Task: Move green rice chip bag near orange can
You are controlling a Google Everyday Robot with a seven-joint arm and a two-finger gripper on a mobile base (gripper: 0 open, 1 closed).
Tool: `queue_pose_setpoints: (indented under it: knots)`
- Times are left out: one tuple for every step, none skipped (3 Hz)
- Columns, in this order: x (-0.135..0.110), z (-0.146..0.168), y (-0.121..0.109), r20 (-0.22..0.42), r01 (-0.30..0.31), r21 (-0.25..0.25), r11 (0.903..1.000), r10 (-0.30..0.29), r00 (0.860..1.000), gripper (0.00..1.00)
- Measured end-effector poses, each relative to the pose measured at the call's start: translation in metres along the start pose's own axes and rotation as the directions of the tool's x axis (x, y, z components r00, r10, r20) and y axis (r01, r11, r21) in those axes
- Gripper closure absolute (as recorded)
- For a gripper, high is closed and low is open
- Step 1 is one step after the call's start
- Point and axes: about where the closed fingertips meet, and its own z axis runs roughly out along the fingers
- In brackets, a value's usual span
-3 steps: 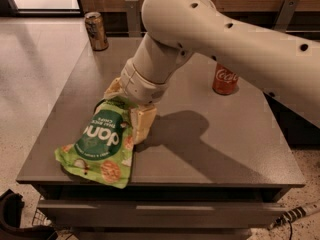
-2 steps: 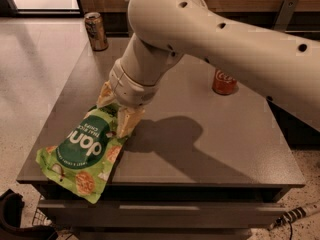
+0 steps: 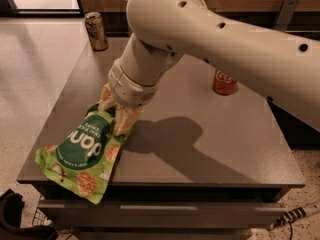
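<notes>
Camera view shows the gripper (image 3: 118,115) clamped on the top edge of the green rice chip bag (image 3: 82,154), which trails front-left off the tabletop (image 3: 210,149); the orange can (image 3: 96,30) stands well behind.

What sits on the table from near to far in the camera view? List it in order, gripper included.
green rice chip bag overhanging the near-left corner → gripper holding its far end → orange can → brown can at the far-left edge.
</notes>
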Motion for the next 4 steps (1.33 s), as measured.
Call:
queue_pose_setpoints:
  knots:
    - [0.000,0.000,0.000,0.000,0.001,0.000,1.0000,-0.001,1.000,1.00]
    - [-0.001,0.002,-0.001,0.012,-0.037,0.014,0.9992,0.037,0.999,1.00]
    - [0.030,-0.016,-0.023,0.018,-0.112,0.025,0.9934,0.112,0.994,1.00]
    - [0.070,-0.058,-0.059,-0.003,-0.167,0.052,0.9846,0.167,0.986,1.00]
